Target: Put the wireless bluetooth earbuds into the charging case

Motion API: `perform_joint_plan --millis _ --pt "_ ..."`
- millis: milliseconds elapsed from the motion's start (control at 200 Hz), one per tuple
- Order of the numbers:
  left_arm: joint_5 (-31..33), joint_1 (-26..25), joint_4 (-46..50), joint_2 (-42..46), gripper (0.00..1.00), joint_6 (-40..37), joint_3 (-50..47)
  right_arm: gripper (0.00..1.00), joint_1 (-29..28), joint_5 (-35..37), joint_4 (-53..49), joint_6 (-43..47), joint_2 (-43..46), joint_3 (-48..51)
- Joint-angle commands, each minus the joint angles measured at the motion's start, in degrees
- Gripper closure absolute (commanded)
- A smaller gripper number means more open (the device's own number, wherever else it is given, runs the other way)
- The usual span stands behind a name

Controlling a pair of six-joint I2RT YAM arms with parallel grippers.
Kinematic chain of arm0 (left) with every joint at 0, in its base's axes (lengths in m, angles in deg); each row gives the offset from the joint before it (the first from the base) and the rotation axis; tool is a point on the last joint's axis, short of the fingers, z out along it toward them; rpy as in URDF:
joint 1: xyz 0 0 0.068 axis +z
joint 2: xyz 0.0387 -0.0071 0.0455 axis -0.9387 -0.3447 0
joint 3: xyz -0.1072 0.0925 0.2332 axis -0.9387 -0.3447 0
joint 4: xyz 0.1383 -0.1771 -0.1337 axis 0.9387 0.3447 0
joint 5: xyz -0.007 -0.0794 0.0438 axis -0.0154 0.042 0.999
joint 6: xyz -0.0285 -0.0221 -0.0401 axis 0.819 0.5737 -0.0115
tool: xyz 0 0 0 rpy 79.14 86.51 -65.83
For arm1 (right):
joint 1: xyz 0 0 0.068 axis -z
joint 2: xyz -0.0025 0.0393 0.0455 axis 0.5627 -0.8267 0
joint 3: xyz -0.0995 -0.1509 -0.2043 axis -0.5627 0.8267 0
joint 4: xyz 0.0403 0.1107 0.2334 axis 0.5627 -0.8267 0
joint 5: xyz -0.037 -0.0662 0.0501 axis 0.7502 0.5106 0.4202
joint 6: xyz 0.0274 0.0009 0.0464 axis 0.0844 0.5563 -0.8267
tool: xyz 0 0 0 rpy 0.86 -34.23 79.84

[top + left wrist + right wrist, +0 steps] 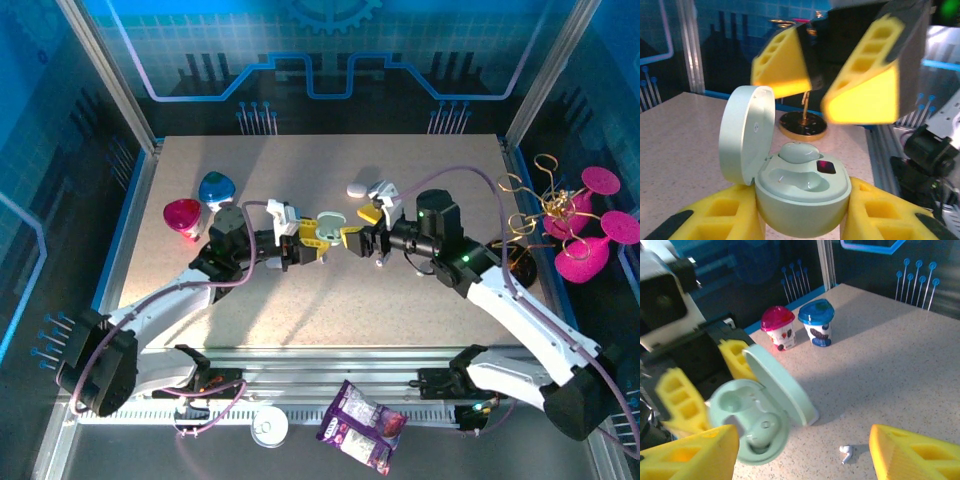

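The mint charging case [805,200] stands with its lid open, and my left gripper [802,222] is shut on its base between the yellow fingers. One mint earbud [798,151] sits in the far slot; the near slot is empty. From above, the case [330,222] lies between the left gripper [303,245] and the right gripper [360,226]. My right gripper [805,460] hangs open just to the right of the case [747,422], nothing between its fingers. A small white earbud [846,453] lies loose on the table to the right of the case.
A pink cup [183,216] and a blue cup [216,188] stand at the back left. One white case lies behind the grippers. A gold wire stand with pink flowers [570,225] is off the right edge. A snack packet [362,425] lies on the front rail.
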Motion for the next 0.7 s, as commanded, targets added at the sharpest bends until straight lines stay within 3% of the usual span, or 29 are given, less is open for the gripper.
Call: perform_joint_plan --millis 0,135,230,315,520,695 --pt "5.26 -0.23 -4.39 -1.25 0.68 -0.13 -0.91 0.3 -2.1 6.76 -2.08 -5.99 1.92 -0.94" --pt "7.52 -0.26 -5.6 -2.31 0.68 -2.47 -1.31 0.35 -4.47 13.87 -9.06 -13.17 -0.38 -4.5" --pt "7.15 -0.26 -5.7 -2.79 0.68 -3.3 -1.31 0.55 -4.57 11.28 -11.9 -16.05 -3.25 -7.13" --pt "6.65 -0.26 -5.93 -2.89 0.68 -3.36 -1.48 0.63 -4.68 9.22 -13.78 -17.21 -5.67 -9.66" --pt "5.72 -0.23 -5.53 -2.38 0.67 -4.3 -2.51 0.62 -4.62 8.16 -17.77 -17.25 -9.45 -13.73" --pt "4.97 -0.24 -4.94 -2.43 0.67 -4.59 -2.54 0.68 -4.59 7.01 -18.66 -17.05 -11.1 -15.38"
